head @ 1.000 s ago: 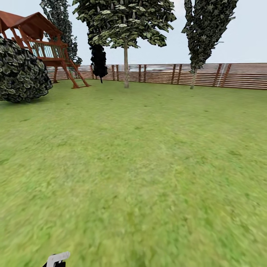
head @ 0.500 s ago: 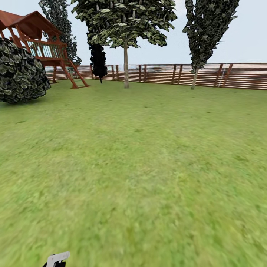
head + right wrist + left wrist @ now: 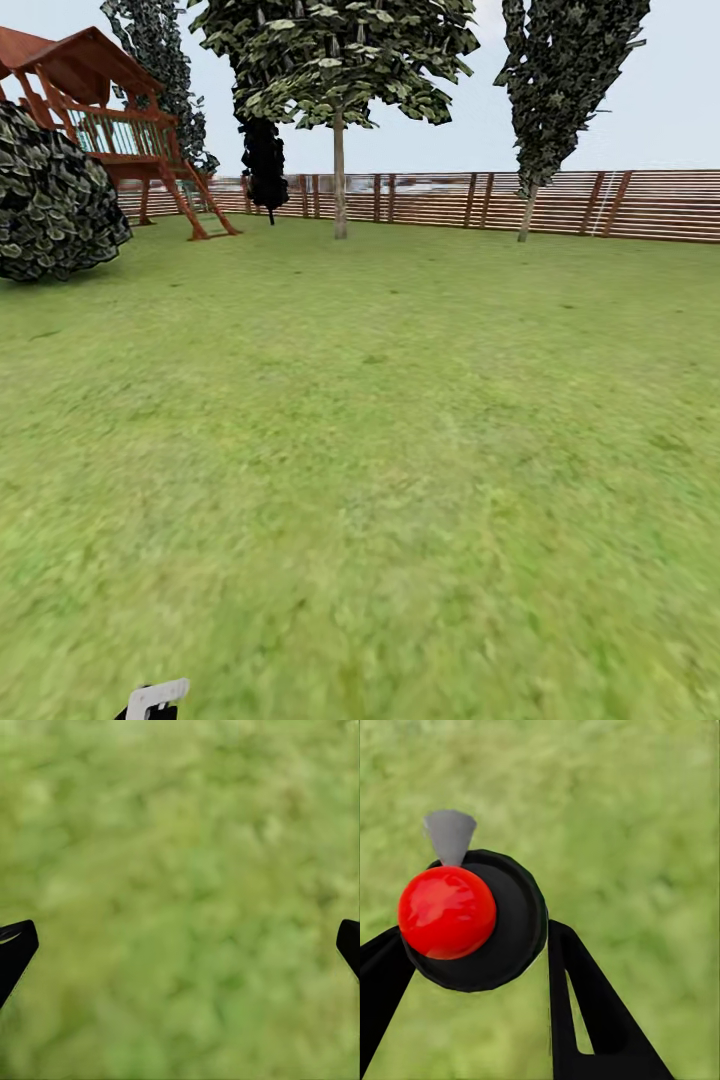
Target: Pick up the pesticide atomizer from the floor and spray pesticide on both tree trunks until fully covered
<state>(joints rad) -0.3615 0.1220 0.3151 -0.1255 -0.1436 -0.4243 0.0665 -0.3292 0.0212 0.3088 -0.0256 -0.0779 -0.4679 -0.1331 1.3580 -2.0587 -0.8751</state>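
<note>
My left gripper (image 3: 472, 937) is shut on the pesticide atomizer (image 3: 472, 919), a black round body with a red cap and a grey nozzle, held over grass. Its pale tip (image 3: 157, 696) pokes in at the bottom edge of the head view. My right gripper (image 3: 184, 941) hangs open above bare grass, with nothing between its fingers. Far ahead across the garden lawn (image 3: 380, 420) stands a tree (image 3: 335, 60) with a leafy crown and a straight bare trunk (image 3: 340, 180), close to the wooden fence (image 3: 620, 205).
A dark column-shaped tree (image 3: 560, 80) rises at the back right by the fence. A round dark bush (image 3: 50, 200) sits at the left, with a red-brown wooden play tower (image 3: 120, 120) behind it. Open grass stretches between me and the fence.
The whole head view has crept slightly, with the bush sliding left and the fence line shifting a little, so the camera moved. The atomizer tip holds its place at the bottom edge.
</note>
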